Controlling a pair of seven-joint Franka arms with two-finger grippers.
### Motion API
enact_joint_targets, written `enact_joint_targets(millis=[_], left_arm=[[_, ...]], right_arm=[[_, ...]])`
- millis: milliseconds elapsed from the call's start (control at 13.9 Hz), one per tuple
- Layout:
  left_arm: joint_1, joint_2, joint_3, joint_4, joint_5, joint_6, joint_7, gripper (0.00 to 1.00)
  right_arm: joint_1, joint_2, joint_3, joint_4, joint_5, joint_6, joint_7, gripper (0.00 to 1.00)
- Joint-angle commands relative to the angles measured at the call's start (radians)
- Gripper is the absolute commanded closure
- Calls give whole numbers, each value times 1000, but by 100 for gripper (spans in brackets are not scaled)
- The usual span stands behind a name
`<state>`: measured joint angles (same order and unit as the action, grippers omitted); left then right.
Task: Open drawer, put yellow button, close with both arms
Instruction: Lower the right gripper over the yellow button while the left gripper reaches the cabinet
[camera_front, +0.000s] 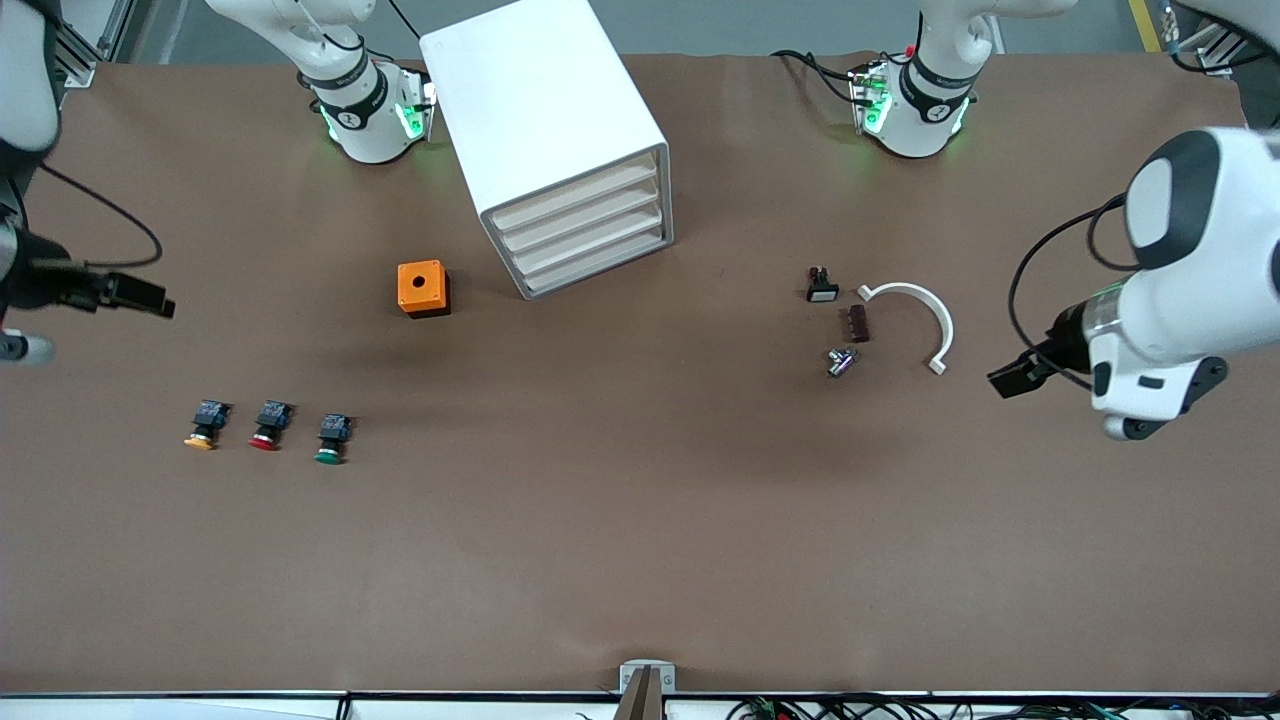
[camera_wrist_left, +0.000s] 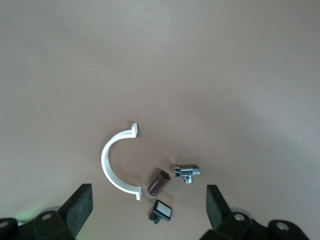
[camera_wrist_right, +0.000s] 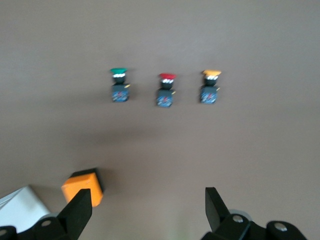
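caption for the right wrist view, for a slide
Open right gripper above the table, looking down on the green button, red button and yellow button in a row.

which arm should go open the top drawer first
Probably left. All drawers are shut, and the left tool, open and empty, hangs on the side the top drawer faces. The right tool, also open, looks toward the yellow button.

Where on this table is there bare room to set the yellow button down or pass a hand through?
The wide brown table strip nearer the front camera than the yellow button and its red and green neighbours is bare. So is the middle, between the orange box and white clamp. It is crowded around that clamp's small parts but bare close in front of the cabinet.
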<state>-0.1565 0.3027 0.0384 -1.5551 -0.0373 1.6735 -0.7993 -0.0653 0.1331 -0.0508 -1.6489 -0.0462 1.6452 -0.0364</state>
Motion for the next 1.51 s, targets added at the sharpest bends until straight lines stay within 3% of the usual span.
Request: enact_joint_targets(millis=[0,288,504,648,792,1008,1439], left_arm=[[-25,22,3,23,5,-3,-171,0],[-78,91,-8,27,-16,-55,-392,0],[-84,139,-11,53,-191,-130,-529,0],[-86,168,-20,55,-304,-208,-659,0],[-84,191,-46,55,-378,-289,-766,0],[-84,246,-80,52,-496,-383,-892,0],[-86,326,-219,55,-647,-417,-1213,0]], right_arm=[[-11,71,12,18,-86,54,-16,0],[-99,115,12,-104,-86,345,-69,0],[-163,189,17,-169,-72,560,-109,0],[-183,209,17,-230,-16,686,-158,0],[-191,223,19,-271,25,757,-192,0],[-197,273,17,-307,159,835,-296,0],[-202,286,16,-430,174,1021,-342,0]])
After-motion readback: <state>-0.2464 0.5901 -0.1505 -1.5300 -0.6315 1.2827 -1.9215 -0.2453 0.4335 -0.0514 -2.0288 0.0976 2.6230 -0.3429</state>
